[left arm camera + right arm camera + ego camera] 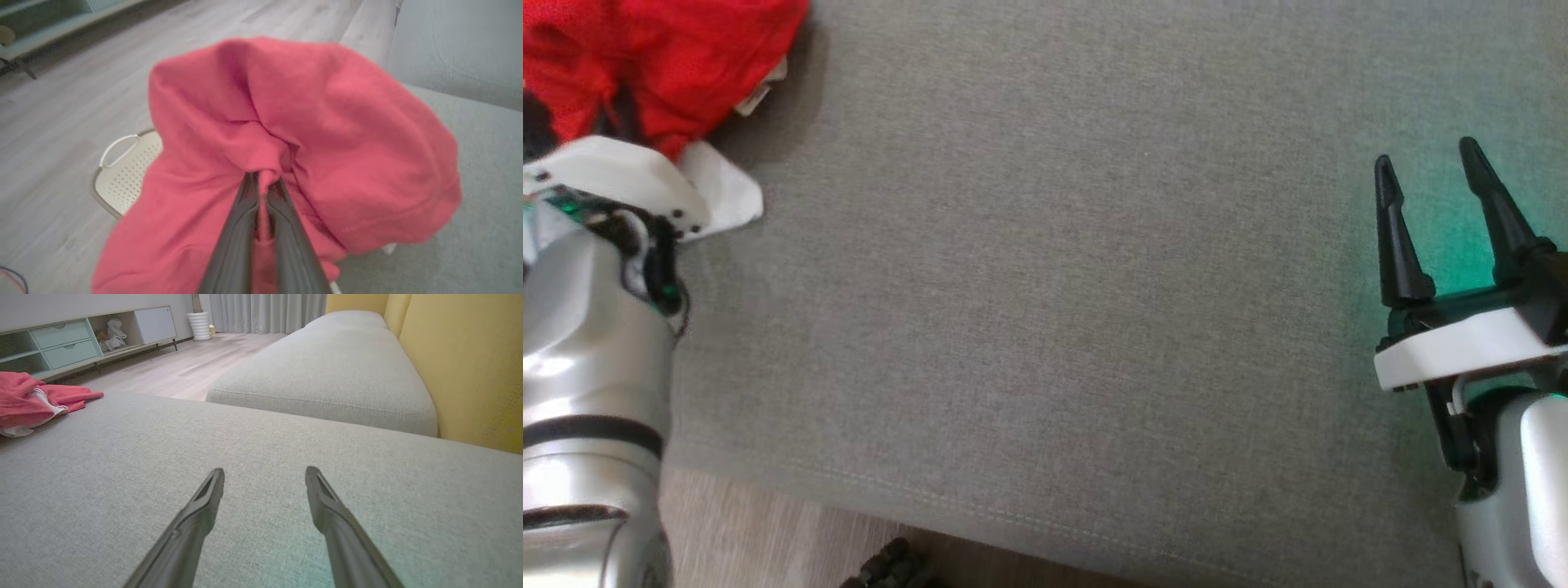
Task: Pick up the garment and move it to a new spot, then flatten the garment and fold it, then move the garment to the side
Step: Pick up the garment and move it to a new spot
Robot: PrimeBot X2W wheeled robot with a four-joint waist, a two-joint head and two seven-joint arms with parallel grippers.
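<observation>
The garment is a red, crumpled piece with white parts, bunched at the far left corner of the grey cushion. In the left wrist view my left gripper is shut on a pinched fold of the garment, which bulges up around the fingertips. The head view shows those fingers in part, past the pale wrist housing. My right gripper stands open over bare cushion at the right, far from the cloth. From the right wrist view the garment lies at the far left, and the right gripper holds nothing.
The grey sofa cushion spreads across the middle, its front edge running above a wooden floor. A cream perforated basket stands on the floor beyond the garment. A yellow backrest and a second cushion lie further off.
</observation>
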